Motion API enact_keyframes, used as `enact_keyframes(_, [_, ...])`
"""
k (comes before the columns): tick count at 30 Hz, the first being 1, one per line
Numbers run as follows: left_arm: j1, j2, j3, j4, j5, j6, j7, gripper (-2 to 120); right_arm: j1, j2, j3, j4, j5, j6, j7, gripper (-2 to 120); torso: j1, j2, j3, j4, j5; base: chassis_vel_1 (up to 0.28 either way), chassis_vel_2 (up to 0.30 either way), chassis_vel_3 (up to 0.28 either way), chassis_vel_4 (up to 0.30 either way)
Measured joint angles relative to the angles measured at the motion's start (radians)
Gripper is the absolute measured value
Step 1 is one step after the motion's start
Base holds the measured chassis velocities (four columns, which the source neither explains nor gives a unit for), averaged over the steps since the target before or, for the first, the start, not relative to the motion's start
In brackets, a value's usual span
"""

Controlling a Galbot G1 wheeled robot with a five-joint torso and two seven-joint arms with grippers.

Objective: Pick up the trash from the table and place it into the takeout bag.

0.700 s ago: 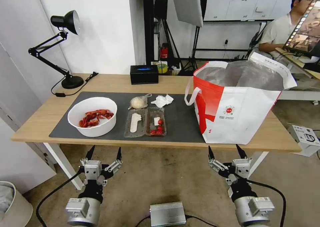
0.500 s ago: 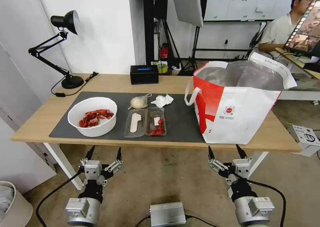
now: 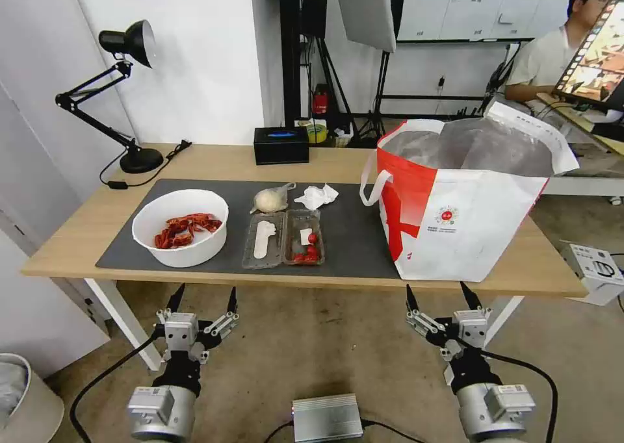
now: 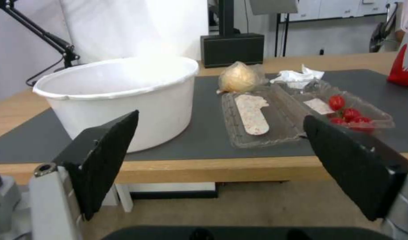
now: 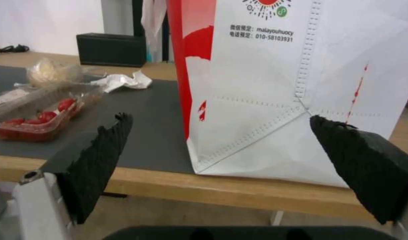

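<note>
On the wooden table [image 3: 78, 225] a dark grey mat carries the trash: a white bowl [image 3: 181, 227] [image 4: 119, 95] of red shells, a clear clamshell box [image 3: 283, 238] [image 4: 297, 115] [image 5: 39, 106] with red bits, a knotted clear bag [image 3: 270, 199] [image 4: 239, 78] and a crumpled tissue [image 3: 316, 196] [image 5: 123, 81]. The white-and-red takeout bag [image 3: 465, 206] [image 5: 297, 86] stands open at the right. My left gripper [image 3: 202, 295] [image 4: 221, 166] is held open in front of the table's front edge, before the bowl. My right gripper [image 3: 441, 293] [image 5: 230, 170] is open in front of the edge, before the bag.
A black desk lamp [image 3: 123, 99] stands at the table's back left and a black box [image 3: 281, 145] at the back middle. A small grey unit [image 3: 327, 417] lies on the floor between my arms. A bin [image 3: 19, 397] is at the lower left.
</note>
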Motion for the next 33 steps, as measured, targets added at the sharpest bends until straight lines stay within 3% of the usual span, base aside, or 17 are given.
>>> enact_keyframes(33, [0.000,0.000,0.000,0.000,0.000,0.000,0.000,100,0.000,0.000,0.000,0.000,0.000,0.000,0.000,100,0.000,0.000,0.000,0.0000,0.0000,0.000,0.000,0.000,0.000])
